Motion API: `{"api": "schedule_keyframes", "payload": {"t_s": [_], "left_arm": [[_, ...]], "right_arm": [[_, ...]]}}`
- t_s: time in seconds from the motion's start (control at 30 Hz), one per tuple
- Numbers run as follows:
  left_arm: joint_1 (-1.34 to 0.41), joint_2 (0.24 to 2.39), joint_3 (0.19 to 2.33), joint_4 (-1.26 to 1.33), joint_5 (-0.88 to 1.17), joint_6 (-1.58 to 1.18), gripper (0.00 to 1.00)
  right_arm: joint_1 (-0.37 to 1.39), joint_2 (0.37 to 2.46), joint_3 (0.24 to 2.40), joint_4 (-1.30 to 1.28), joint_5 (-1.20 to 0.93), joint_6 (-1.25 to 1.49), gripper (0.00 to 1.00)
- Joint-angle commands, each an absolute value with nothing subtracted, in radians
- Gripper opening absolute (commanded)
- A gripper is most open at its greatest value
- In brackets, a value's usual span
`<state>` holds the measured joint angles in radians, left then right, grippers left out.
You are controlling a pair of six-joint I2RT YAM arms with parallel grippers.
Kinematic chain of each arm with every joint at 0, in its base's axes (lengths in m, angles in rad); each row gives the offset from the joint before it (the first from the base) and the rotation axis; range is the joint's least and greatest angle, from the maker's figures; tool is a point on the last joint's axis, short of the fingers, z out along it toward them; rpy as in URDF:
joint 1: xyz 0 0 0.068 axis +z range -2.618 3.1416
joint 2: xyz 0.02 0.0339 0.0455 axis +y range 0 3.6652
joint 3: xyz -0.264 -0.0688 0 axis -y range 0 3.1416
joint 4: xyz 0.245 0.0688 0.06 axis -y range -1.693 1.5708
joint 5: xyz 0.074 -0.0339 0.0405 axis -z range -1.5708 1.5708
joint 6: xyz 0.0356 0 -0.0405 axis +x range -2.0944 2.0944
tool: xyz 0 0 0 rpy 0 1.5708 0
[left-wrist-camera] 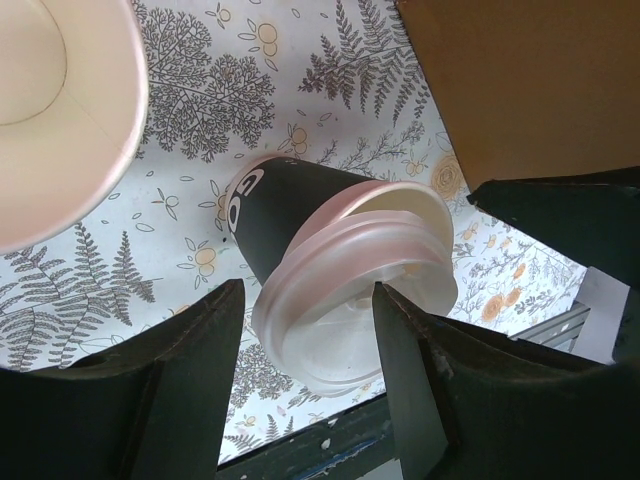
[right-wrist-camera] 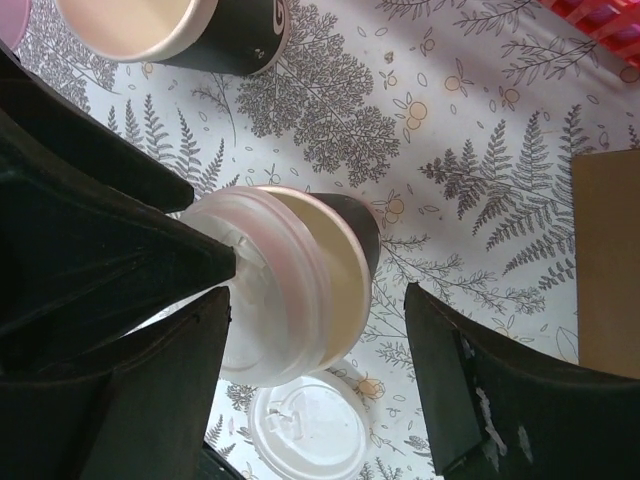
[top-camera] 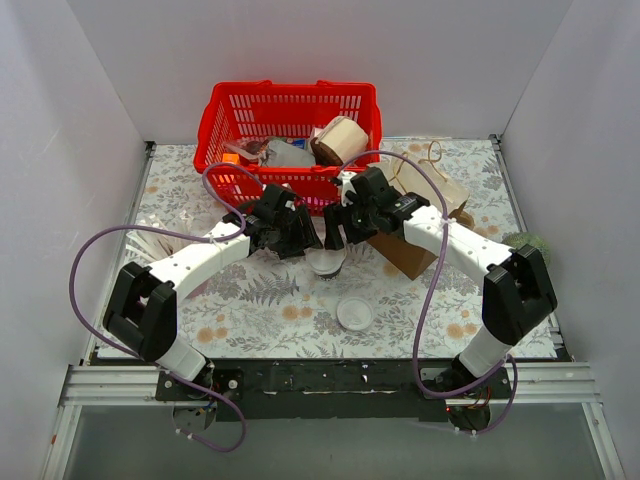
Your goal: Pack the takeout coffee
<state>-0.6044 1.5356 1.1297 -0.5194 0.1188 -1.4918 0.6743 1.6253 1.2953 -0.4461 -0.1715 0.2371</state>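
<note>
The takeout coffee stands on the fern-print cloth between my two grippers, a black cup leaning a little. Its white lid sits askew, so the cream rim shows beside it. My left gripper is part open at that lid, with one finger on each side of the lid's rim. In the right wrist view, my right gripper stands open around the cup, its right finger well clear of the wall. Both grippers, left and right, hang close over the cup.
A lidless matching cup stands just beside it. A loose white lid lies nearer the front edge. A brown cardboard box is at the right, and a red basket with items sits behind.
</note>
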Motion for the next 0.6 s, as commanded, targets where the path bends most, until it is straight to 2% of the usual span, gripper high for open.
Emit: {"api": "schedule_keyframes", "payload": {"t_s": [0.0, 0.3, 0.47, 0.57], "left_arm": [[-0.607, 1.539, 1.152, -0.505, 0.115, -1.489, 0.54], [-0.606, 1.529, 1.144, -0.48, 0.118, -1.503, 0.55], [-0.607, 1.534, 1.144, -0.477, 0.12, -1.503, 0.55], [-0.606, 1.534, 1.143, -0.477, 0.118, -1.505, 0.56]], "right_arm": [[0.675, 1.629, 1.322, -0.404, -0.221, 0.205, 0.77], [0.67, 1.666, 1.321, -0.426, -0.244, 0.235, 0.65], [0.67, 1.645, 1.31, -0.449, -0.109, 0.229, 0.66], [0.67, 1.634, 1.295, -0.434, -0.106, 0.219, 0.66]]}}
